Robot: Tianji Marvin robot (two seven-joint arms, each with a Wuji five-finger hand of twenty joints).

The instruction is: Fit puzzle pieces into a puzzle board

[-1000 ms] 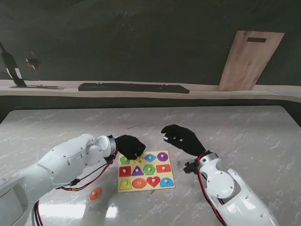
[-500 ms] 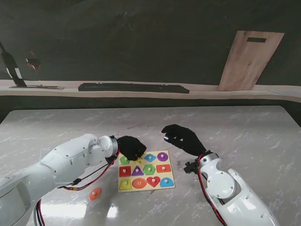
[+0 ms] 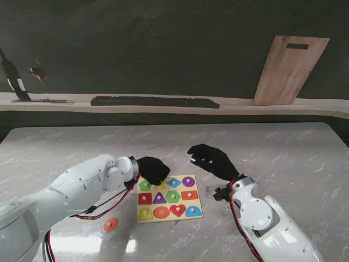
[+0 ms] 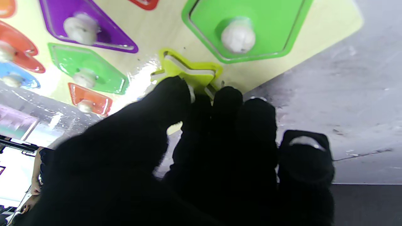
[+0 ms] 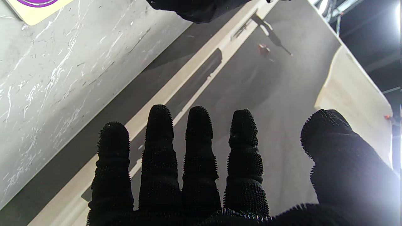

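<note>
Since a second ago the left hand [image 3: 151, 168] has moved a little to the right, away from the far left corner of the puzzle board [image 3: 169, 214], and its forearm has shifted right; the right hand [image 3: 211, 160] has hardly changed. The left wrist view shows what the stand view hides: the left fingers [image 4: 171, 94] are bunched on a yellow star piece [image 4: 191, 72], which sits partly raised over its star-shaped slot, though whether they truly pinch it or only press on it is hard to say. From the stand, the star is mostly covered by the glove. The right fingers [image 5: 198, 131] are spread, holding nothing, hovering just beyond the board's far right corner. The board lies flat on the marble worktop [image 3: 283, 153], nearer to me than both hands, with coloured shapes seated in rows, each with a small knob. An orange round piece [image 3: 110, 224] lies alone on the worktop, left of the board and nearer to me.
</note>
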